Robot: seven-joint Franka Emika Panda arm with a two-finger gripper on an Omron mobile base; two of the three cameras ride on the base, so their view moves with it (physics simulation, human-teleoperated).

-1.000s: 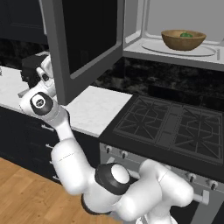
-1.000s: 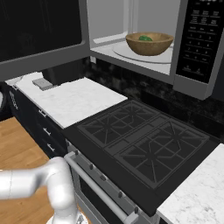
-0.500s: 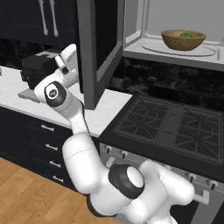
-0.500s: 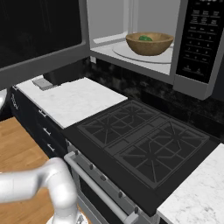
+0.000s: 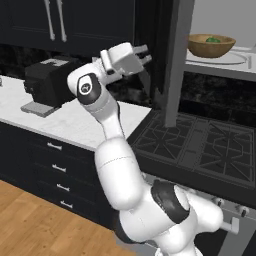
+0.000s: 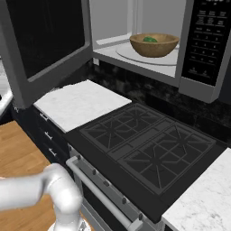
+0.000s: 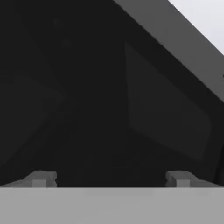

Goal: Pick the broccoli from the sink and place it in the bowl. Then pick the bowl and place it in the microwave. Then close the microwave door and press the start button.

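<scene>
The microwave (image 6: pixel 135 27) hangs over the stove with its cavity exposed. Inside, on the turntable, sits the wooden bowl (image 5: pixel 211 46) (image 6: pixel 154 45) with the dark-green broccoli (image 5: pixel 213 39) (image 6: pixel 150 39) in it. The microwave door (image 5: pixel 175 60) (image 6: pixel 45 45) stands partly swung out, edge-on in the left base view. My gripper (image 5: pixel 146 55) (image 7: pixel 109 179) is raised at the door's outer side, open, nothing between its fingers. In the hand view the door's black glass (image 7: pixel 166 118) is close ahead. The dark button panel (image 6: pixel 205 40) is on the microwave's right.
A black stove (image 5: pixel 200 145) (image 6: pixel 144 140) lies under the microwave. White marble counter (image 5: pixel 75 122) (image 6: pixel 76 103) runs to its left and carries a black coffee machine (image 5: pixel 47 82). Dark cabinets (image 5: pixel 55 20) hang above it.
The arm has swung up and to the right at the door's outer side. The door has turned from wide open to partly swung toward the cavity. The gripper stayed open.
</scene>
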